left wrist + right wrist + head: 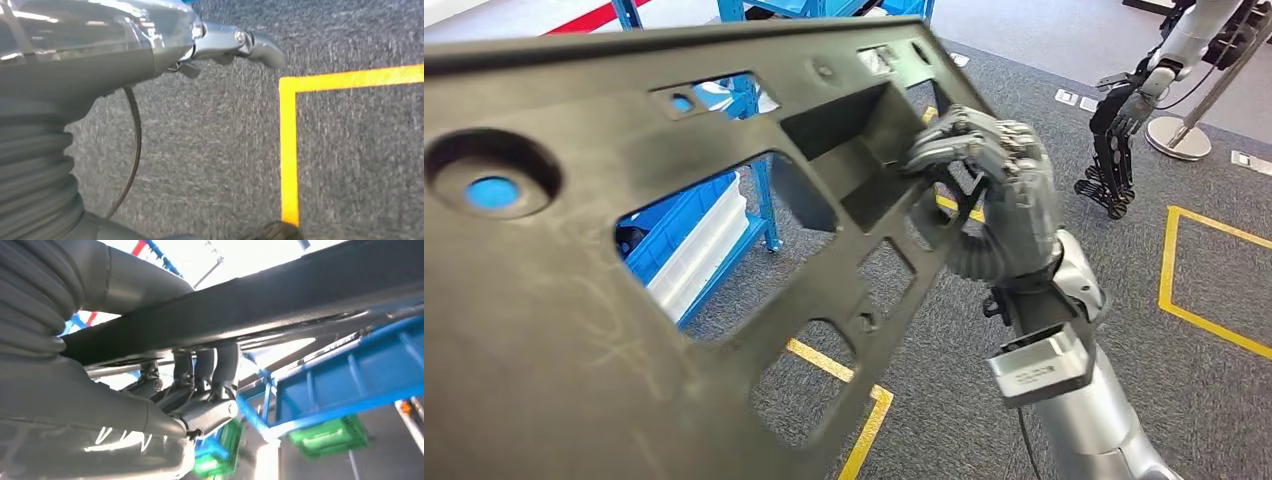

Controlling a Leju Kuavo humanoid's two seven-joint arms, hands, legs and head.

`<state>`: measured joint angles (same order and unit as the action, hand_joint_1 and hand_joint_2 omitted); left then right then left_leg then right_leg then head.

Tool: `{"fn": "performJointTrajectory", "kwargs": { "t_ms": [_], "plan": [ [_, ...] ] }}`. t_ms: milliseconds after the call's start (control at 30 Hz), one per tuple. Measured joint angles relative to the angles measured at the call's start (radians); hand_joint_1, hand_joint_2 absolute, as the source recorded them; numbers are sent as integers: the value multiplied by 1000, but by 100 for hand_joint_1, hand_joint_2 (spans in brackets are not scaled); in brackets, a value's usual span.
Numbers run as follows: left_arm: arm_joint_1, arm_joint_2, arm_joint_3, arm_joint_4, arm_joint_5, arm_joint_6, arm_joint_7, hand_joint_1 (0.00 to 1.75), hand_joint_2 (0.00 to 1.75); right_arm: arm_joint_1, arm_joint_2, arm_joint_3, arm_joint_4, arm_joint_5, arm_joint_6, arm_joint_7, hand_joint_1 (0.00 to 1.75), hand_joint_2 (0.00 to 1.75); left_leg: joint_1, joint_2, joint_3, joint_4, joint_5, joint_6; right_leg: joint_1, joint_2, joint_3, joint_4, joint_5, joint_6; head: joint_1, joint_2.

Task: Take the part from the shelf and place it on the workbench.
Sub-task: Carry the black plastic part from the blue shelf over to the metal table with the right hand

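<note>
Your right hand [984,190] is gripping the part [574,290], a big flat black plastic panel with several cut-outs and a round recess in its upper-left area. The panel is tilted and fills the left and centre of the head view, close to the camera. The hand sits right of centre there, fingers [944,135] curled over the panel's right edge beside a deep rectangular pocket. In the right wrist view you see the fingers [210,370] hooked around the dark edge of the part [280,295], which runs diagonally across the upper frame. Through the cut-outs, left of centre in the head view, there's a blue shelf frame [754,190] with a blue bin [689,235]. The floor is grey carpet [1064,120] with yellow tape lines [1199,270]. Another robot's arm [1139,100] hangs at upper right. Left hand [220,42]: the left wrist view catches it at the top of the frame over carpet and a yellow tape corner [289,150]; you can't tell its finger state from this.
</note>
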<state>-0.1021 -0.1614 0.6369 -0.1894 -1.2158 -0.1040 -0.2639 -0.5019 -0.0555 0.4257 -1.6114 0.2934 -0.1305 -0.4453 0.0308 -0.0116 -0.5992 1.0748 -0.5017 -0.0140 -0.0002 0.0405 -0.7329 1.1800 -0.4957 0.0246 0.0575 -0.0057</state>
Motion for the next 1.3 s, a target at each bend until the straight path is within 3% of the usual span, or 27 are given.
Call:
{"fn": "performJointTrajectory", "kwargs": {
  "t_ms": [67,100,133,167,233,300,333,400,467,533,600,633,667,700,767,833,900,967,1033,1100,1133,1167,1233,1300],
  "plan": [
    [3,0,0,0,1,1,2,0,175,17,-7,-25,-10,-3,-2,-4,175,175,-3,31,1,0,-4,5,-4,-20,-61,118,-43,2,8,0],
    [4,0,1,0,0,1,2,0,175,25,-12,-37,-13,-3,-3,-4,175,175,-4,46,2,0,-6,7,-5,-25,-76,144,-45,2,11,0],
    [4,0,1,0,1,1,3,0,175,30,-17,-49,-17,-2,-4,-4,175,175,-4,61,4,0,-8,7,-5,-29,-70,130,-27,2,14,0],
    [3,-1,1,0,1,1,3,0,175,33,-22,-60,-21,-2,-6,-4,175,175,-4,74,8,0,-12,7,-5,-37,-43,78,4,2,18,0],
    [0,-3,1,0,4,1,3,0,175,35,-31,-82,-33,1,-13,-5,175,175,-7,98,16,0,-20,1,3,-79,29,-57,57,0,24,0],
    [-2,-3,1,0,8,1,3,0,175,38,-38,-103,-42,8,-27,-6,175,175,-13,114,24,-3,-27,-7,13,-110,63,-120,66,-3,23,0],
    [-2,-4,1,0,10,1,3,0,175,41,-44,-114,-47,12,-33,-6,175,175,-16,124,28,-7,-29,-11,18,-106,65,-124,62,-5,20,0],
    [-2,-8,1,0,13,1,3,0,175,53,-59,-139,-61,18,-43,-7,175,175,-15,134,39,-10,-36,-18,15,-84,68,-128,62,-13,12,0],
    [-2,-13,1,0,17,1,2,0,175,62,-73,-163,-80,22,-50,-7,175,175,-12,95,30,32,-65,-23,8,-65,78,-132,60,-25,5,0],
    [3,-14,1,1,21,2,2,0,175,71,-78,-177,-96,29,-56,-8,175,175,-12,38,-25,153,-121,-23,4,-43,85,-134,57,-36,-8,0],
    [9,-14,2,2,23,3,3,0,175,87,-81,-180,-110,60,-57,-3,175,175,-16,17,-90,265,-152,-22,5,-14,88,-133,55,-40,-20,0],
    [11,-14,2,2,23,3,3,0,175,94,-83,-179,-116,86,-57,3,175,175,-18,14,-101,272,-140,-21,5,1,89,-133,55,-40,-24,0],
    [12,-14,3,2,24,4,3,0,175,99,-85,-177,-122,120,-59,12,175,175,-18,11,-95,241,-109,-20,5,17,91,-133,55,-40,-26,0],
    [12,-14,3,2,24,5,2,0,175,100,-87,-171,-125,161,-64,26,175,175,-17,-1,-72,175,-67,-18,4,32,93,-132,54,-39,-28,0],
    [11,-14,3,2,24,6,2,0,175,99,-91,-152,-125,248,-79,61,175,175,-11,-47,-24,47,-8,-17,6,59,91,-128,53,-34,-31,0],
    [9,-14,3,2,24,7,2,0,175,92,-96,-130,-112,310,-96,100,175,175,-10,-66,-7,2,3,-12,5,82,85,-128,55,-25,-31,0],
    [3,-16,4,2,23,6,3,0,175,77,-102,-118,-76,323,-118,135,175,175,-13,-42,-6,-2,6,-2,2,94,79,-129,59,-15,-31,0],
    [-5,-19,4,1,22,5,3,0,175,57,-108,-120,-27,298,-142,156,175,175,-11,-18,-3,-7,10,9,4,56,60,-96,38,-9,-22,0],
    [-7,-20,5,0,21,5,4,0,175,40,-111,-133,21,253,-156,158,175,175,-11,7,-2,-8,9,16,4,-1,5,15,-17,-3,-9,0],
    [-6,-20,5,0,21,3,5,0,175,32,-112,-155,68,210,-161,155,175,175,-12,34,-2,-8,6,19,-2,-22,-54,128,-54,2,-3,0],
    [-6,-20,5,0,21,2,7,0,175,31,-112,-169,90,194,-162,154,175,175,-12,47,-1,-8,4,20,-4,-26,-63,141,-48,4,0,0],
    [-6,-20,5,0,21,1,9,0,175,28,-113,-184,109,183,-162,152,175,175,-12,60,0,-8,2,19,-6,-31,-50,112,-24,5,4,0],
    [-6,-21,5,0,21,1,13,0,175,17,-115,-213,139,169,-163,149,175,175,-14,82,7,-7,-6,14,-5,-66,14,-17,39,6,13,0],
    [-6,-21,5,0,21,1,17,0,175,4,-116,-240,168,160,-166,147,175,175,-19,100,13,-7,-14,5,5,-103,61,-111,67,3,16,0]
  ]
}}
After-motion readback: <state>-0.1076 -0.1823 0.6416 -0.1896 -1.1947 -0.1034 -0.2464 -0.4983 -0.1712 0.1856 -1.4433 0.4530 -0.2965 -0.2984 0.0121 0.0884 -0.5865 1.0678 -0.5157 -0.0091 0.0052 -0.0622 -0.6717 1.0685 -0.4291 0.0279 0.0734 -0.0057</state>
